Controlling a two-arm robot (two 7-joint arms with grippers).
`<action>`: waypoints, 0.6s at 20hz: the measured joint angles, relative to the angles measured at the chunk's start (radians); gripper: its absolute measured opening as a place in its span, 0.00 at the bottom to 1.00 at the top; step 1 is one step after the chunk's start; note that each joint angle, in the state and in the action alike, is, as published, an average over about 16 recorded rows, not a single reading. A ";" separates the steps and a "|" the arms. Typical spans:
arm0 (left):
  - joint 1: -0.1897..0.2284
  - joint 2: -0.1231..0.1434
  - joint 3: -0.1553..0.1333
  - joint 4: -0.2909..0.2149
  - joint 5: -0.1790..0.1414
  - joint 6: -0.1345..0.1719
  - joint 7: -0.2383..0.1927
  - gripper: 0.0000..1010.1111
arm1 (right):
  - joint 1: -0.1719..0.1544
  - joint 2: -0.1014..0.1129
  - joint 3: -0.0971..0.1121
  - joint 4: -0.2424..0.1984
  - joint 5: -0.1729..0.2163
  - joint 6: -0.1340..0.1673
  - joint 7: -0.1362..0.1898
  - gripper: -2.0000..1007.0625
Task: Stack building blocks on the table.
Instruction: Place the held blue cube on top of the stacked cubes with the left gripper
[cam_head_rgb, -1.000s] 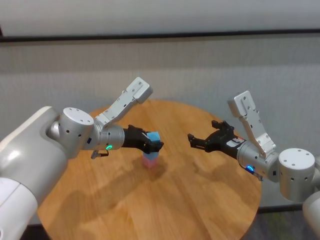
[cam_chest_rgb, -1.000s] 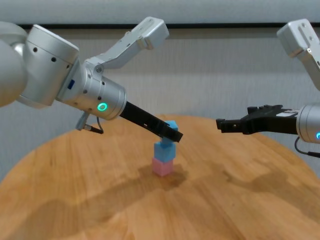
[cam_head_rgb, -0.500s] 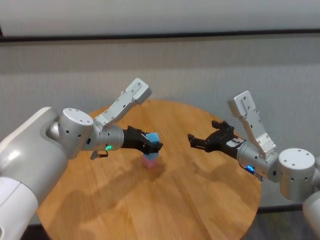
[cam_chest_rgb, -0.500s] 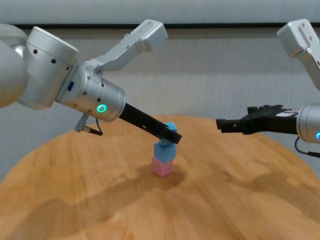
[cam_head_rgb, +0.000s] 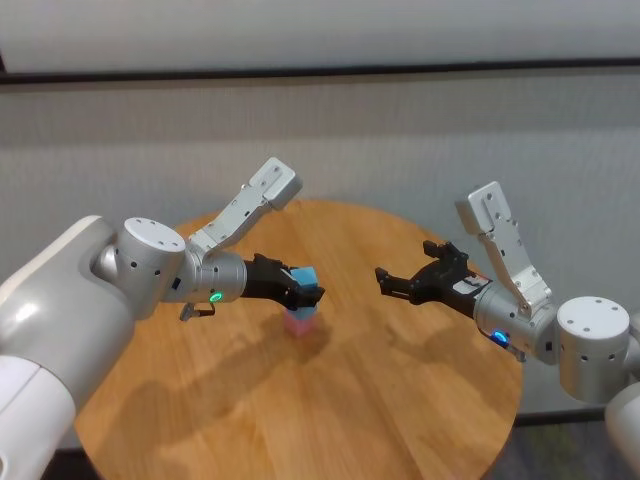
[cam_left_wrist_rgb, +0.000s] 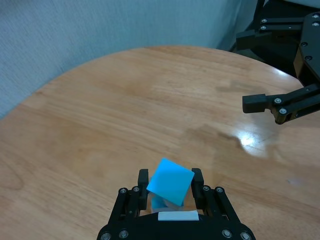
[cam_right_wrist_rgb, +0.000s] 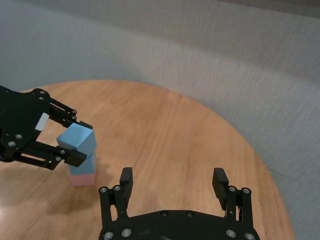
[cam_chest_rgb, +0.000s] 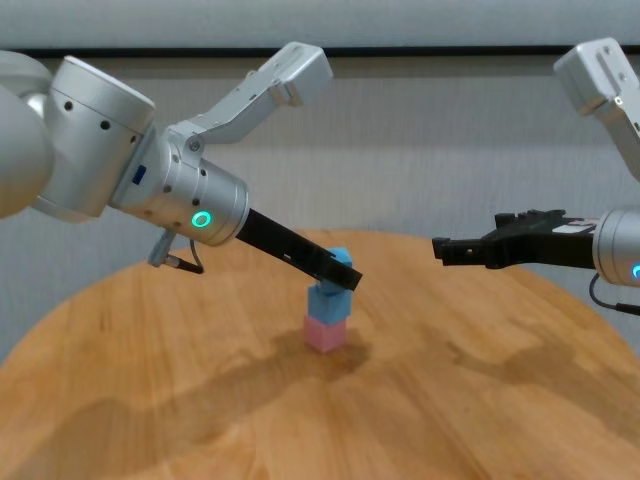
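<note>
On the round wooden table (cam_head_rgb: 350, 400), a pale pink block (cam_chest_rgb: 327, 335) carries a light blue block (cam_chest_rgb: 325, 301). My left gripper (cam_chest_rgb: 347, 274) is shut on the second light blue block (cam_chest_rgb: 341, 259) and holds it tilted, right on top of that stack. In the left wrist view this block (cam_left_wrist_rgb: 170, 181) sits between the fingers, hiding most of the stack. My right gripper (cam_head_rgb: 388, 284) is open and empty, hovering above the table to the right of the stack. The right wrist view shows the held block (cam_right_wrist_rgb: 77, 140) above the pink one (cam_right_wrist_rgb: 82, 177).
The table's edge (cam_right_wrist_rgb: 250, 150) curves behind and to the right of the stack. A grey wall (cam_head_rgb: 400, 130) stands behind the table. Nothing else lies on the wood (cam_chest_rgb: 450, 420).
My left gripper has come down slightly with the light blue block, closer onto the stack. The right arm has not moved.
</note>
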 joint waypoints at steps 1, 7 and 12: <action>0.000 0.000 -0.001 0.000 0.000 0.001 0.000 0.53 | 0.000 0.000 0.000 0.000 0.000 0.000 0.000 1.00; 0.002 0.000 -0.004 0.001 -0.001 0.002 -0.002 0.58 | 0.000 0.000 0.000 0.000 0.000 0.000 0.000 1.00; 0.004 0.003 -0.007 -0.005 -0.002 0.003 -0.003 0.68 | 0.000 0.000 0.000 0.000 0.000 0.000 0.000 1.00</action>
